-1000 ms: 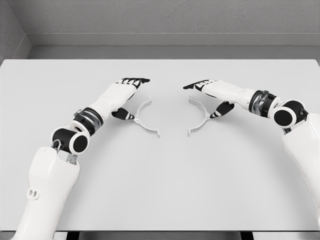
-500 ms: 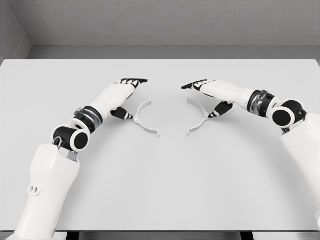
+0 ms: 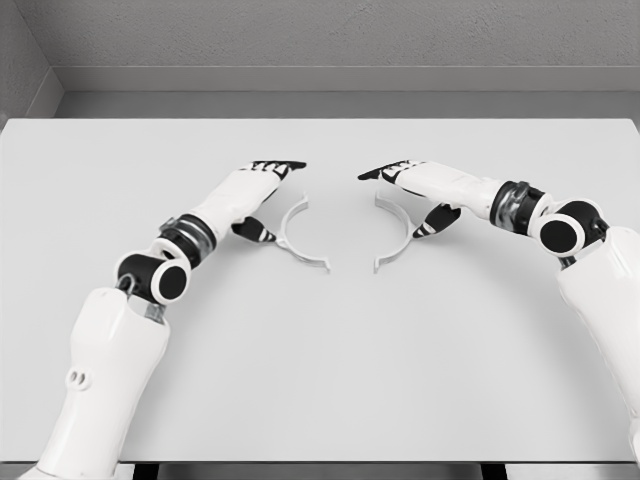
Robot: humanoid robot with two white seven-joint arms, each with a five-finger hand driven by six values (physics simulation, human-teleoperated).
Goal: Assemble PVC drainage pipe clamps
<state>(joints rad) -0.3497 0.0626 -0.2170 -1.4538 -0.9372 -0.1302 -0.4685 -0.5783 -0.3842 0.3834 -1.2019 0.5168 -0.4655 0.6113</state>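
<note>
Two white half-ring pipe clamp halves lie on the white table point(image 3: 320, 380), their open sides facing each other. The left clamp half point(image 3: 285, 238) curves from near my left hand down to the right. My left hand point(image 3: 268, 200) reaches over it with its fingers point(image 3: 280, 167) stretched out, and its thumb point(image 3: 255, 232) rests against the arc's outer side. The right clamp half point(image 3: 410, 232) mirrors it. Over that one my right hand point(image 3: 405, 198) is held the same way, fingers point(image 3: 385, 172) extended and thumb point(image 3: 432, 224) at the arc's outer side. Neither hand is closed around its piece.
A gap of bare table separates the two clamp halves around the middle point(image 3: 350, 235). A grey wall point(image 3: 320, 40) runs behind the table's far edge.
My left hand has moved to the right and the left clamp half has slid right with it, narrowing the gap. The right hand and its half have crept slightly left.
</note>
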